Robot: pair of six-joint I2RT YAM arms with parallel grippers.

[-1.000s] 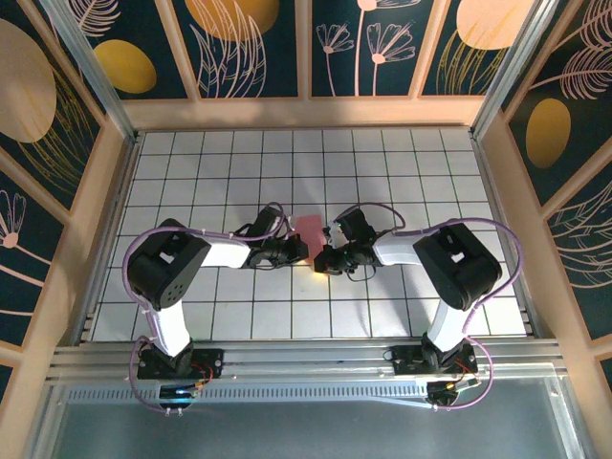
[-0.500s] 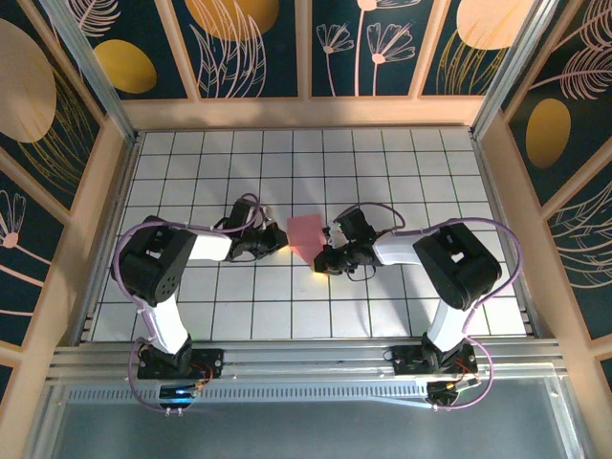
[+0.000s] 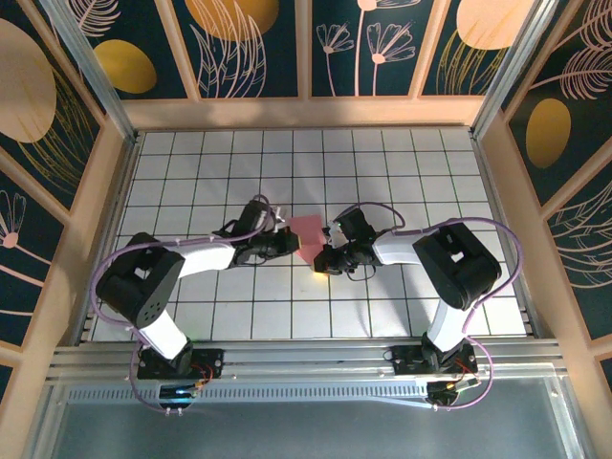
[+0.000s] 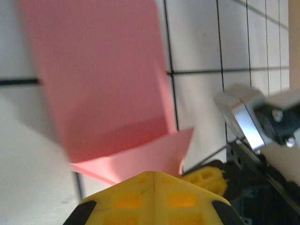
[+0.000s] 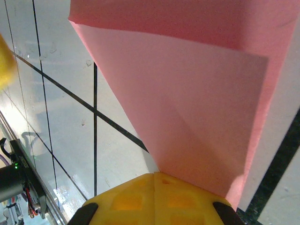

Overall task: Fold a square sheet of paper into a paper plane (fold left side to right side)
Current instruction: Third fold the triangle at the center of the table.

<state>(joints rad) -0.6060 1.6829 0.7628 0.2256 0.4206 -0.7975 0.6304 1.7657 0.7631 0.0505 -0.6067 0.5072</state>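
The square sheet of paper [image 3: 308,232] is salmon pink and lies partly folded at the middle of the grid table, between the two grippers. My left gripper [image 3: 290,241] is at its left edge. In the left wrist view its yellow fingers [image 4: 153,174] are shut, tips against the near edge of a raised flap of the paper [image 4: 103,70]. My right gripper [image 3: 322,256] is at the paper's lower right corner. Its yellow fingers [image 5: 154,174] are shut, tips on the narrow corner of the folded paper [image 5: 187,93]. The paper plane is not formed.
The white grid table [image 3: 402,172] is walled by wooden rails [image 3: 306,113] on the left, right and far sides. The right arm's metal wrist part [image 4: 243,117] and yellow fingertip [image 4: 206,177] sit close to the left gripper, at its right.
The left arm swung away to the left, then came back to the paper's left edge with its elbow lower. The right arm stayed put. The paper's left side has shifted.
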